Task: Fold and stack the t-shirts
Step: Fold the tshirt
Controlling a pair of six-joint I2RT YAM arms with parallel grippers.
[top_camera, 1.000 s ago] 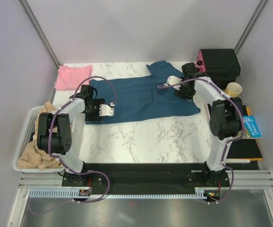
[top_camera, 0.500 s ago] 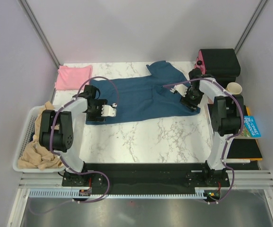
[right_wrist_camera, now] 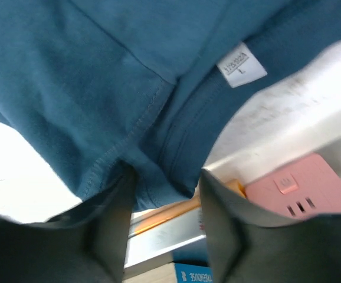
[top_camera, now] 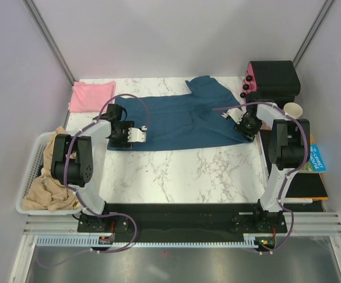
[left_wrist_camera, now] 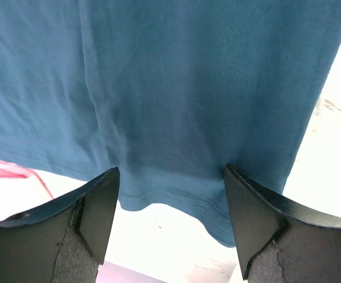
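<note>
The white marble table (top_camera: 182, 171) is carrying two garments. The teal-blue t-shirt (top_camera: 176, 121) is lying spread flat, reaching from beneath the left gripper (top_camera: 136, 135) across to the right gripper (top_camera: 228, 114). Its stitched hem is running just ahead of the left gripper, and its collar edge, bearing a white size label (right_wrist_camera: 241, 65), is lying at the right gripper. The pink t-shirt (top_camera: 92, 94) is lying folded beyond the left gripper, on that gripper's outer side, near the teal shirt's corner.
</note>
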